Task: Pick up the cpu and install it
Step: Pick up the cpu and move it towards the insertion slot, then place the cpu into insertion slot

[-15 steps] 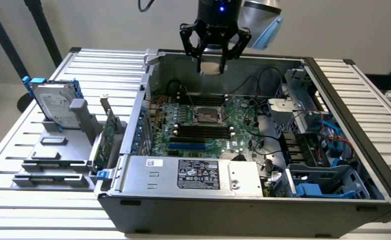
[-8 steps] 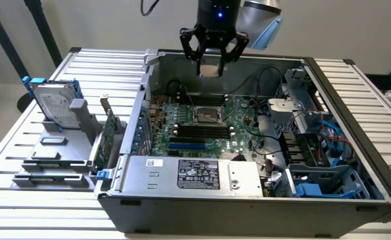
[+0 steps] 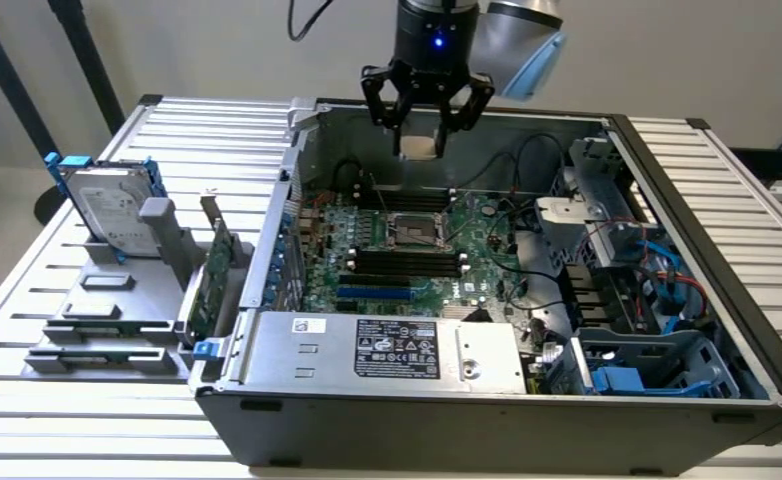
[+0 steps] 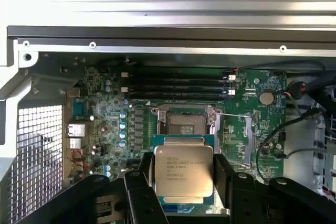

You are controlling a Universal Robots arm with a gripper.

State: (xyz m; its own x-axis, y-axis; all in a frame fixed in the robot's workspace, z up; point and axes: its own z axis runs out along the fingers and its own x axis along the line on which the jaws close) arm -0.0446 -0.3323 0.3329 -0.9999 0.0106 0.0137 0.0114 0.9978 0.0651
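The cpu [image 3: 419,146] [image 4: 184,174], a flat square chip with a silver-grey top and printed lettering, hangs between my gripper's [image 3: 419,128] [image 4: 184,181] black fingers [image 4: 143,184], which are shut on its two opposite edges. The gripper holds it in the air above the back part of the open computer case [image 3: 658,150]. On the green motherboard [image 3: 364,230] below lies the open dark socket frame [image 3: 414,232] [image 4: 181,123]. In the wrist view the chip hovers just beside that frame, apart from it.
The black memory slots [image 3: 398,265] lie beside the socket. The silver power supply [image 3: 384,350] fills the case's near side. Cables and drive bays [image 3: 631,270] crowd the exterior view's right. Outside at the left stand a hard drive with blue rails [image 3: 104,205], a grey rack [image 3: 98,325] and a green card [image 3: 211,285].
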